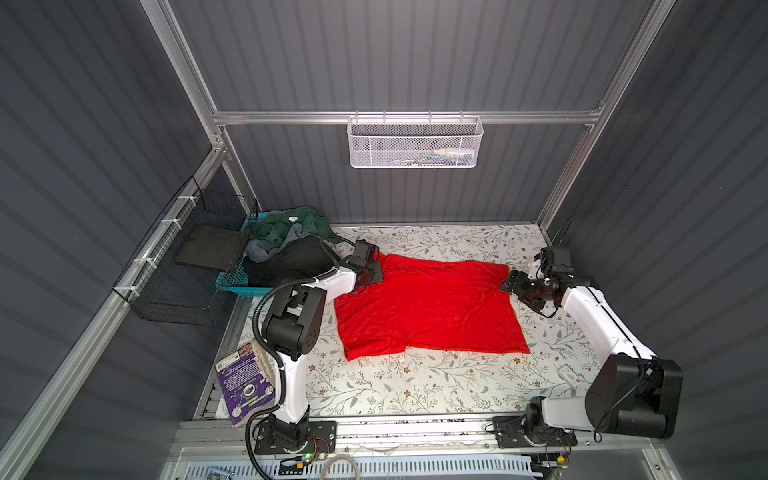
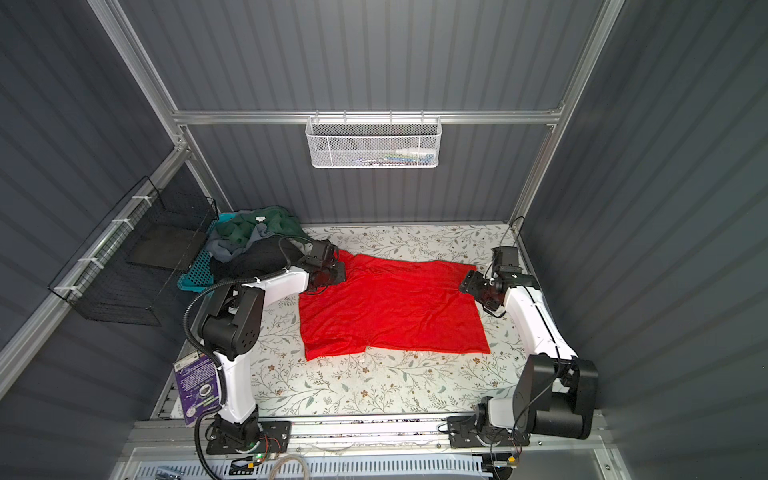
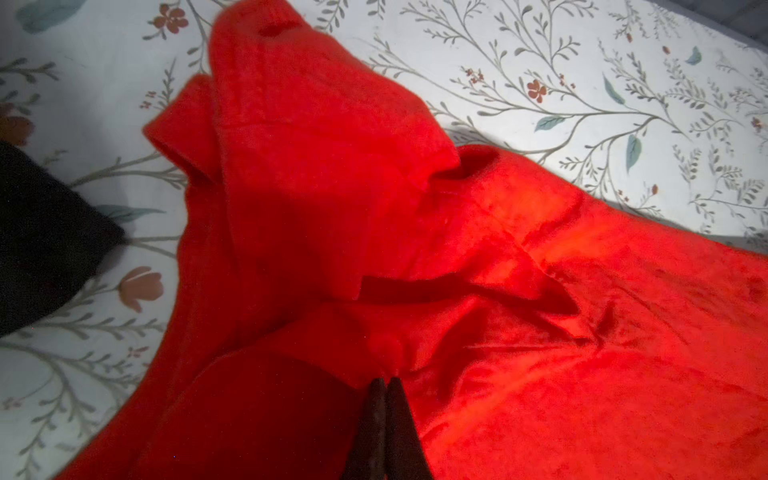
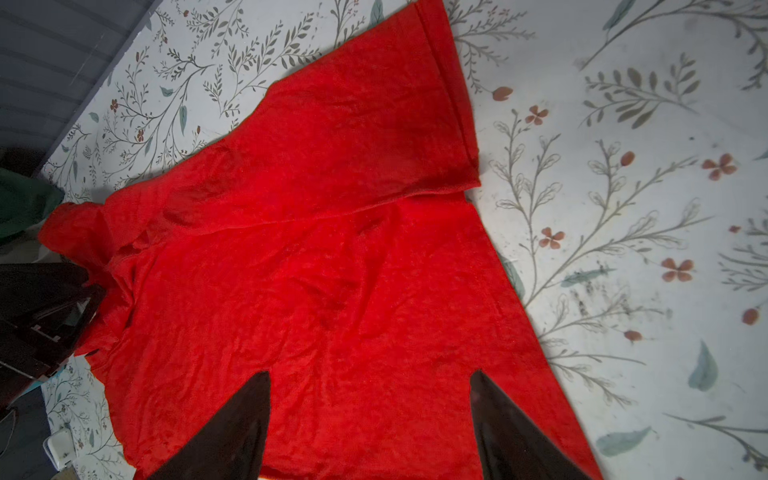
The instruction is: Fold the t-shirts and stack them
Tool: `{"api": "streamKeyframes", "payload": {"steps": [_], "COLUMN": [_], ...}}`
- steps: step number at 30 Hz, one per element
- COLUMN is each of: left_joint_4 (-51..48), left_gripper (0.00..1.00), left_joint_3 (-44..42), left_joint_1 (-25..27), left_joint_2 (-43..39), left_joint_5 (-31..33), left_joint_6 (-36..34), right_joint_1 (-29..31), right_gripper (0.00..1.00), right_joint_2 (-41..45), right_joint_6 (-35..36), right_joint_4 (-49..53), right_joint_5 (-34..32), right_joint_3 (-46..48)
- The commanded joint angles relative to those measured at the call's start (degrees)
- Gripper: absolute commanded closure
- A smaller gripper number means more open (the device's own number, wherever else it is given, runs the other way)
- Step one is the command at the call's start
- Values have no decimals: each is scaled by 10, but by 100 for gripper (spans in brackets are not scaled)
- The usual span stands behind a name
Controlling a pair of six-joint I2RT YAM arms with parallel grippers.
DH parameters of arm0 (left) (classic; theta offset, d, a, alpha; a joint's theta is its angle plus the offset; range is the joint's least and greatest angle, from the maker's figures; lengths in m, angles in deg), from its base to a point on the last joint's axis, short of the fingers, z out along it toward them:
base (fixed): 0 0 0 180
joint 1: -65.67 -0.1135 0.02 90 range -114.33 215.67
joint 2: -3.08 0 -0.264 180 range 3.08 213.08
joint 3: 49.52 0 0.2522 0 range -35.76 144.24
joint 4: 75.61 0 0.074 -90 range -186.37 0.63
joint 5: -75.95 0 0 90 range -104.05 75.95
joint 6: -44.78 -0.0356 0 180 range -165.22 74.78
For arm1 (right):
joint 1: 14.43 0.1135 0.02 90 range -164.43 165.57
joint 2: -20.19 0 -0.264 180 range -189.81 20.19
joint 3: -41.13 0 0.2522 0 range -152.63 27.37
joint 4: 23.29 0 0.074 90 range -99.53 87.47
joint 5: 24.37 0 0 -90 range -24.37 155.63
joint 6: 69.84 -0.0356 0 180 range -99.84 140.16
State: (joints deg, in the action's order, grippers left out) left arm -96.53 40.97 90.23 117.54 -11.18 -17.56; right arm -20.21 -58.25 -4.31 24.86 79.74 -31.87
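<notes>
Work surface: white floral-printed tabletop (image 1: 415,386), filling the lower centre of both top views.
Task item: bright red short-sleeved cloth t-shirt (image 1: 428,307) (image 2: 390,307), spread nearly flat at frame centre. One sleeve is bunched at its upper left corner.
Left arm: the left gripper (image 1: 372,274) sits on the upper left corner of the red shirt, left of frame centre. In the left wrist view (image 3: 385,380) its fingers are pressed together, with a raised pucker of red cloth pinched at the tips.
Right arm: the right gripper (image 1: 510,282) is at the shirt's upper right corner, right of frame centre. In the right wrist view (image 4: 370,415) its two dark fingers (image 4: 232,428) stand wide apart above the cloth and hold nothing.
Remaining garments: dark green t-shirt (image 1: 291,222), black t-shirt (image 1: 291,262) and grey t-shirt (image 1: 264,249), heaped unfolded in the teal plastic basket (image 1: 232,282) at middle left, just beside the left gripper.
Fixtures: white wire mesh basket (image 1: 415,143) on the rear rail, upper centre. A purple book (image 1: 245,382) lies at lower left, beside the left arm's base.
</notes>
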Motion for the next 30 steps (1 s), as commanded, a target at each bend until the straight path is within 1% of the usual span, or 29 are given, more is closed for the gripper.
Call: {"api": "streamKeyframes", "payload": {"steps": [1,6,13,17,21,23,26,30], "left_joint_4": [15,11,-2,-16,-31,-32,-36,-36], "left_gripper": [100,100,100,100,100,100,100,100], "left_joint_3": [-22,-42,-65,-80,-87,-96,-106,-113], "left_joint_1": [-1,4,27,42,59,62,65,69], "left_joint_2": [-44,-70,-102,-128,-151,-158,-168,-177], "left_joint_5": [-13,-28,-30,-27,-6,-6,10,3], "left_joint_6": [6,9,12,19,19,20,20,21], "right_joint_1": [2,3,3,2,3,2,3,3], "right_gripper": [24,24,25,25,25,25,25,25], "right_joint_2": [5,6,12,10,9,9,13,14], "right_joint_6": [-4,-3,-3,-1,-1,-1,3,6], "right_joint_4": [-3,-5,-7,-5,-6,-7,-7,-3], "right_joint_5": [-2,-3,-9,-9,-8,-7,-8,-12], "right_joint_3": [3,4,6,8,9,10,10,8]}}
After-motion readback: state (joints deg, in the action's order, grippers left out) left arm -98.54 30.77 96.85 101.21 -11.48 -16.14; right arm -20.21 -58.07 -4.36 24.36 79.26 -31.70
